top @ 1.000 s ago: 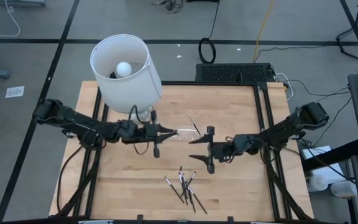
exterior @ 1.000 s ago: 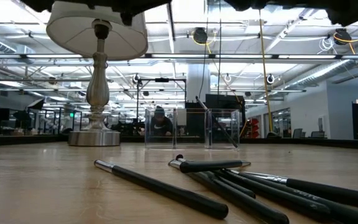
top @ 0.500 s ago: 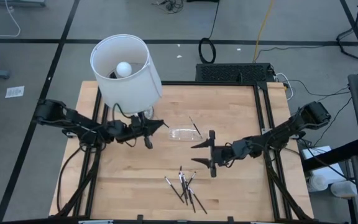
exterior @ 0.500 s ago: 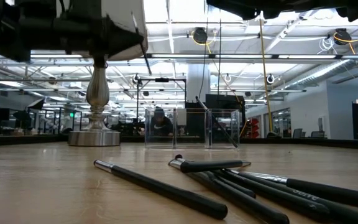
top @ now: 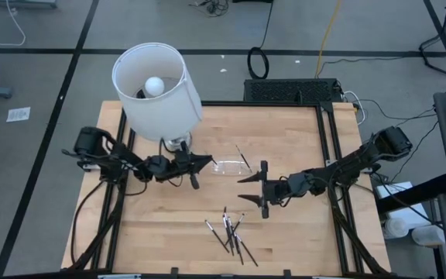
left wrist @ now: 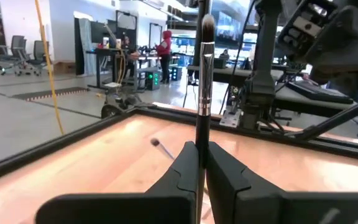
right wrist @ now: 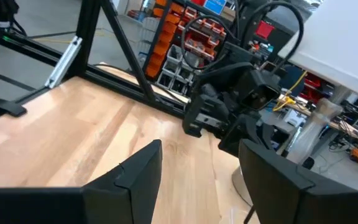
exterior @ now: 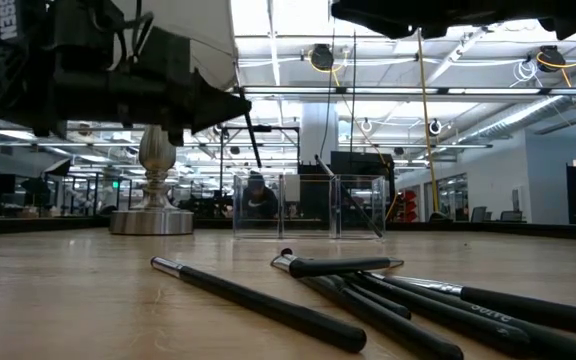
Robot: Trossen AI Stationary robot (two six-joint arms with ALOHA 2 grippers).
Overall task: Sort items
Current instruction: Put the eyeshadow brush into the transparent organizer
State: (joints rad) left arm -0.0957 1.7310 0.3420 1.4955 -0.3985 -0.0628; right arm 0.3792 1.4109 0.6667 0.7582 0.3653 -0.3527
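While the left gripper [left wrist: 197, 163] hovers near the lamp [top: 158, 91], it pinches one upright brush-like stick [left wrist: 203, 81].
Right gripper [top: 262, 188] spread, empty; the loose sticks [top: 231, 231], dark, seemingly silver-ended, lie near the front edge.

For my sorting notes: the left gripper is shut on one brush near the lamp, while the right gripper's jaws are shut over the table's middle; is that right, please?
Not quite. The right gripper has its jaws open and empty, as the right wrist view and high view show. The rest holds: the left gripper is shut on one brush near the lamp, and the right one is over the table's middle.
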